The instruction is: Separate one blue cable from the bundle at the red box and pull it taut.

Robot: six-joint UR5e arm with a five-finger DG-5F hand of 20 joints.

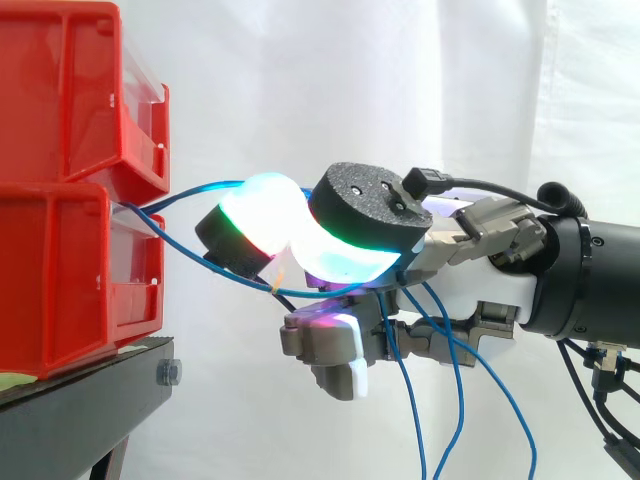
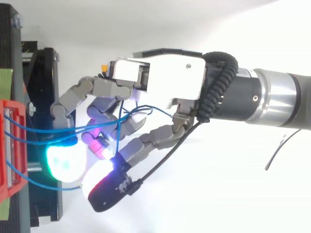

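Red box (image 1: 60, 270): the lower of two stacked red bins at the left of the side view, on a black stand (image 1: 80, 400). The cables leave its open front.
Bundle (image 2: 43, 130): several blue strands run from the box, at the left edge of the top view, rightward into the hand. They lie apart at the box and gather among the fingers.
Blue cable (image 1: 200, 188): the uppermost strand in the side view, arching from the box mouth toward the gap between two glowing pads. It curves gently, so it is probably not yet taut.
Slack strands (image 1: 459, 400): these hang loose below the hand toward the bottom edge.
Hand (image 2: 165, 77): at frame centre, near the box front. It is likely held close because the strands are easiest to tell apart where they fan out.
Fingers (image 1: 260, 215): curled, not spread. Two large pads nearly meet about the upper strand, while other strands thread under and between the lower fingers. The firmness of the pinch cannot be told.
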